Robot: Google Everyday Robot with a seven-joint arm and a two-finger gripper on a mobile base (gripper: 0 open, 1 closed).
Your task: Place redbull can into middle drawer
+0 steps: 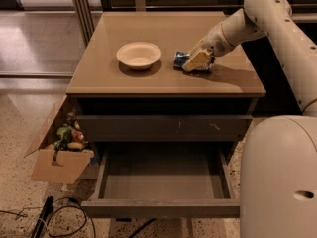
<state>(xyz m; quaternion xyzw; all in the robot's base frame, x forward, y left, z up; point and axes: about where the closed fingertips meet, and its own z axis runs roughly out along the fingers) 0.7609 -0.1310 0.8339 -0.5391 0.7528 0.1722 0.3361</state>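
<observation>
The redbull can point(180, 59) is a small blue-and-silver can lying tilted at the top of the cabinet, right of the cream bowl. My gripper point(197, 61) reaches in from the right and is shut on the can, holding it at or just above the cabinet top point(163, 81); its cream fingers point(199, 59) cover the can's right part. The middle drawer point(163, 180) is pulled out below, with a flat grey floor and nothing in it.
A cream round bowl point(139, 55) sits on the cabinet top left of the can. A shut drawer front with white scratches point(163, 128) is above the open drawer. A cardboard box of items point(62, 150) stands on the floor at the left. My base point(280, 177) fills the right.
</observation>
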